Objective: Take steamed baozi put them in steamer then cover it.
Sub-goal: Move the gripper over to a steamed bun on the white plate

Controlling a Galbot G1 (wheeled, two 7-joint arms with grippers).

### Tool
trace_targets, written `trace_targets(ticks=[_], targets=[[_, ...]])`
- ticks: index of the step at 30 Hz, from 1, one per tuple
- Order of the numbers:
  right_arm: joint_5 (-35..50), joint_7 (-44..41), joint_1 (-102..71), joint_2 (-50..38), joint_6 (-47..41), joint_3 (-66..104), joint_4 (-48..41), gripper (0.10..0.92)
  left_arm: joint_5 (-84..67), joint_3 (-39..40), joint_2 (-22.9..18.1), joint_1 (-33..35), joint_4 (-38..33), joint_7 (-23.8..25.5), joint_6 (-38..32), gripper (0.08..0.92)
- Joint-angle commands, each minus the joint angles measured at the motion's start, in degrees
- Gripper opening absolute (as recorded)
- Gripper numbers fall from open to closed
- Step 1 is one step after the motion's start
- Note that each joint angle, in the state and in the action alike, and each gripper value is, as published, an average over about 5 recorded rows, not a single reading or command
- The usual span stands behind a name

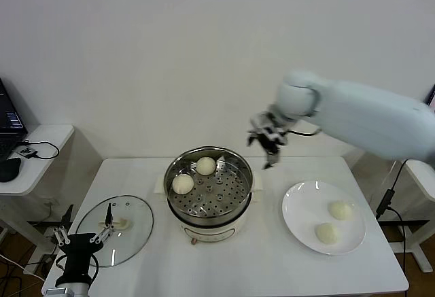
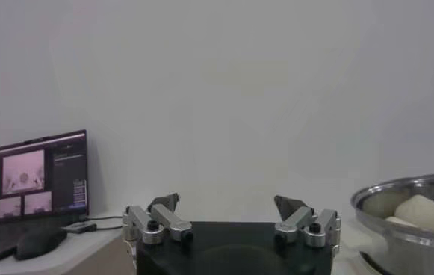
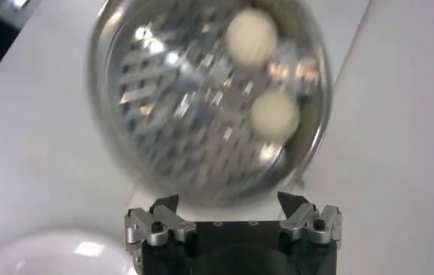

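Two round, smooth cream-white buns (image 1: 194, 175) are seen in the shiny steel steamer (image 1: 209, 187). The right tool (image 1: 266, 145) is spread wide and empty above it; the left tool (image 1: 83, 237) is spread too.

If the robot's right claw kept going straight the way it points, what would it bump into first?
Probably the round shiny stainless-steel steamer: the open right gripper looks straight down into it, likely reaching the perforated tray near the two cream-white buns first, though depth is unclear.
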Motion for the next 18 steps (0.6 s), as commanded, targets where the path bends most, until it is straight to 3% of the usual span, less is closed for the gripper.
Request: trace_targets(ticks=[1,9,18], targets=[[-8.09,-2.33,-9.09,-20.32,3.74,5.76,10.05,0.823,0.28,0.65,-0.04,0.05,0.05,0.05,0.07,0.823],[-13.66,0.06,-25.22,-27.79,2.65,14.9,13.53,0.823,0.86,0.98,-0.32,0.51,0.41,0.05,0.09,0.823],[-16.28,4.45,-33.3,-27.91,0.22,17.12,11.49,0.823,1.1,1.36,-0.95,0.38,0.66,0.0,-0.02,0.823]])
